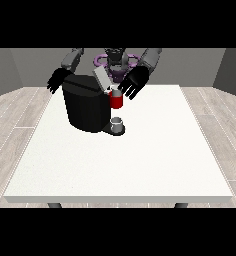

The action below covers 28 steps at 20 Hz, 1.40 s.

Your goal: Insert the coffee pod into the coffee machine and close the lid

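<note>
Front view is showing the black coffee machine [85,107] sitting on the white table [140,160], its grey lid [101,79] tilted up and open. Just beside the machine, at its red pod holder [116,101], a small pale shape that is likely the coffee pod [115,90] is resting on top, though it is too small to tell surely. The hand at the view's right [132,82] is hovering just above that holder, fingers spread and holding nothing. The hand at the view's left [55,81] is hanging behind the machine, fingers relaxed. A small grey cup [117,123] is standing below the holder. Insertion looks about finished; next the lid needs pushing down.
</note>
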{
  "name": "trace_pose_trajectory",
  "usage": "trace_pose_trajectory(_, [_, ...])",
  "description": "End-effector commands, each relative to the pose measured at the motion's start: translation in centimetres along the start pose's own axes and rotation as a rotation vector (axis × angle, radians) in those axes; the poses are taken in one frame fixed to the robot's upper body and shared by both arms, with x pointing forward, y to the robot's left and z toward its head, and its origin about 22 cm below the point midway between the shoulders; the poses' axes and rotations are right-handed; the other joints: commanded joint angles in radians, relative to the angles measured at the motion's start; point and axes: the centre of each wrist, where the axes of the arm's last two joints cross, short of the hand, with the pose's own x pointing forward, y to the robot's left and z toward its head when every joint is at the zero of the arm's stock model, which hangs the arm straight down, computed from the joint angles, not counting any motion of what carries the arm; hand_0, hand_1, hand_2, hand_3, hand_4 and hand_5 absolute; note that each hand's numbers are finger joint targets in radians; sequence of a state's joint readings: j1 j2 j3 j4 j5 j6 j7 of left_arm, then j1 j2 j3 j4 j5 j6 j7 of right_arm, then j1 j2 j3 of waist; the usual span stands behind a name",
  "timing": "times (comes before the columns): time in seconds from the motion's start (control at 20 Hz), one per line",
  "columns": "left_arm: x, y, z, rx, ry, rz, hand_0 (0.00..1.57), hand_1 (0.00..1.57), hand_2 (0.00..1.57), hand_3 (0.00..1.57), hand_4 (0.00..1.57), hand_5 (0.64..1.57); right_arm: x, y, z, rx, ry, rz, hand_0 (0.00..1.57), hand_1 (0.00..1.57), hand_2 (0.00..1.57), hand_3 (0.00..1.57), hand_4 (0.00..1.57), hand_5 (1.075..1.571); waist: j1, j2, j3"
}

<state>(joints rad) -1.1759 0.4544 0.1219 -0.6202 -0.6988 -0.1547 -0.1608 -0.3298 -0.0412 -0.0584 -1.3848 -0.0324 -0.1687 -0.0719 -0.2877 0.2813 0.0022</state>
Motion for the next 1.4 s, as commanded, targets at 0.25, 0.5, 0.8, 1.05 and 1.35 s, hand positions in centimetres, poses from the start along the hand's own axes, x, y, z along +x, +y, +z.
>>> trace_pose_trajectory(0.25, [1.1,-2.5,-0.4,-0.130,0.023,-0.101,0.00,0.00,0.00,0.00,0.00,1.571,-0.9,-0.4,0.0,-0.014,0.036,0.008,0.00,0.00,0.00,0.00,0.36,1.571,0.008,-0.030,-0.0017])
trace_pose_trajectory(0.5, [-0.6,-0.5,0.1,-0.086,0.035,-0.087,0.00,0.00,0.00,0.00,0.00,1.571,-0.3,0.8,0.5,0.006,0.024,-0.002,0.00,0.00,0.00,0.00,0.38,1.571,-0.010,-0.024,-0.0022])
trace_pose_trajectory(0.8, [-1.4,-2.1,0.6,-0.141,0.041,-0.060,0.00,0.00,0.00,0.00,0.00,1.571,-1.9,-0.3,1.7,-0.023,0.074,0.007,0.00,0.00,0.00,0.00,0.39,1.571,0.029,-0.097,-0.0021])
trace_pose_trajectory(1.05, [-0.1,-6.9,0.8,-0.208,0.016,-0.027,0.00,0.00,0.00,0.00,0.00,1.571,-3.6,-2.2,2.1,-0.078,0.142,-0.017,0.00,0.00,0.00,0.00,0.39,1.571,0.091,-0.176,-0.0019])
trace_pose_trajectory(1.35, [-4.1,-7.3,2.6,-0.124,0.078,0.308,0.00,0.00,0.00,0.00,0.00,1.571,-5.1,-2.4,5.1,-0.099,0.154,-0.017,0.00,0.00,0.00,0.00,0.37,1.571,0.131,-0.253,-0.0029])
